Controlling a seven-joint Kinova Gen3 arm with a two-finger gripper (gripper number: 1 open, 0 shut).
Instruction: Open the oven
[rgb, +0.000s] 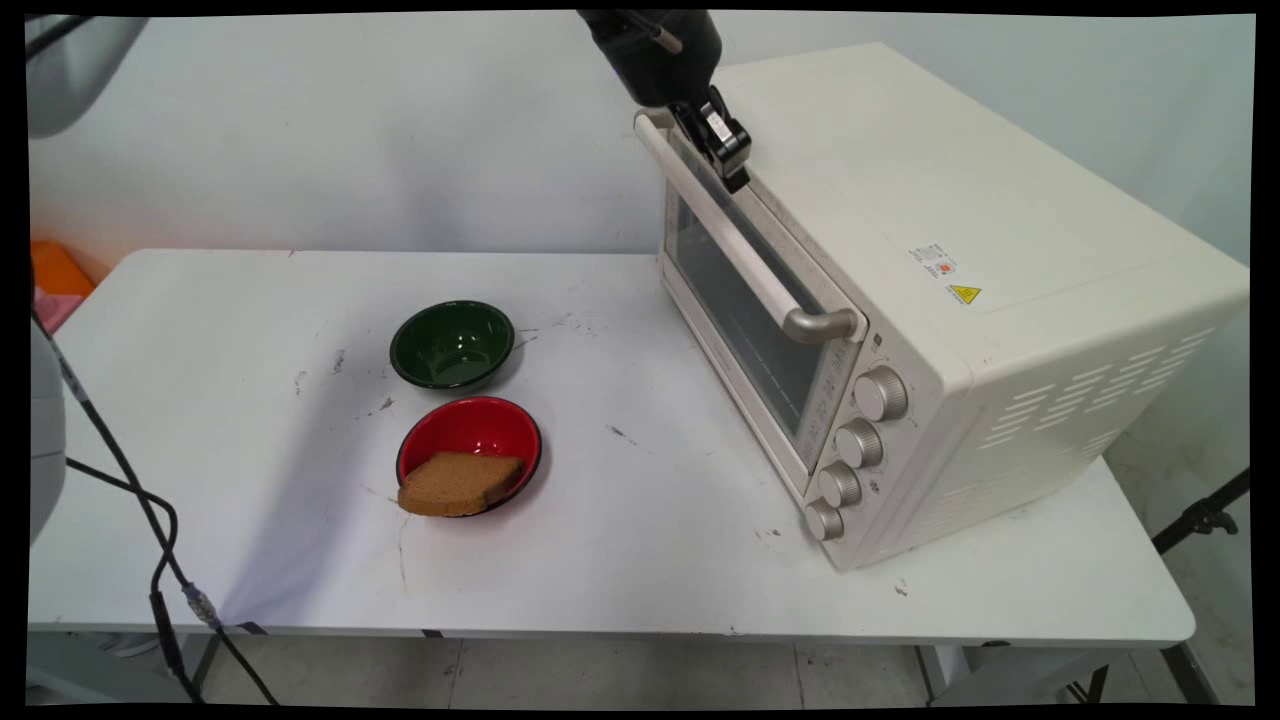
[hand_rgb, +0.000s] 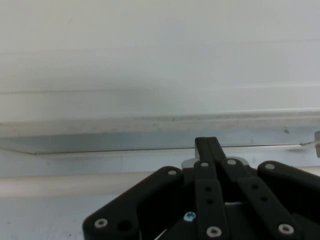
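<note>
1. The gripper (rgb: 733, 172) hangs from the top of the scene with its fingers pressed together, clenched on nothing. In the hand view the two fingertips (hand_rgb: 206, 146) meet in a single black point.
2. That point sits at the top edge of the oven door (rgb: 745, 300), just behind the far end of the handle (rgb: 745, 245), in the seam between door and roof. It looks wedged there more than gripping; I can't tell whether it truly touches the door.
3. The door itself looks shut, or very nearly so, lying flush against the front of the toaster oven (rgb: 950, 300).
4. The oven stands on the right half of the table (rgb: 640, 560), turned at an angle so its glass front and four knobs (rgb: 855, 445) face the open middle.
5. Well apart to the left sits a red bowl (rgb: 470, 445) with a brown slice of bread (rgb: 458, 485) propped inside, one corner overhanging the rim.
6. Just behind it is a green bowl (rgb: 452, 343), holding nothing.
</note>
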